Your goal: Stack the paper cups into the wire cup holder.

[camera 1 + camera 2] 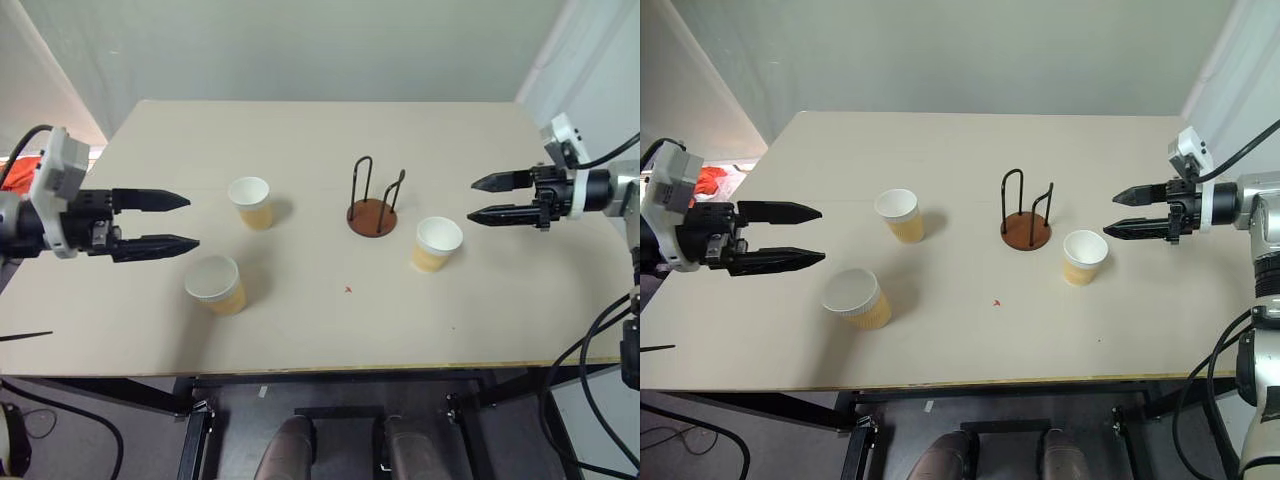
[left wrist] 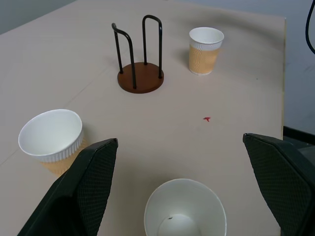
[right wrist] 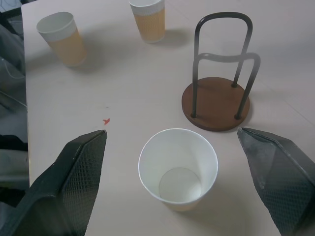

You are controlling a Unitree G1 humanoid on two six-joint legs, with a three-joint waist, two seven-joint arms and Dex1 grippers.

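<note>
Three pale yellow-orange paper cups [image 1: 250, 202] [image 1: 216, 284] [image 1: 436, 243] stand unobstructed around the brown-based black wire cup holder [image 1: 373, 200]. The left hand [image 1: 180, 222] and right hand [image 1: 482, 198] hover fully open, holding nothing.

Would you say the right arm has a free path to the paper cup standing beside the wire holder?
Probably yes: the right gripper is open and empty, the cup stands upright just ahead of it, apart from the wire cup holder, with nothing between them.
</note>
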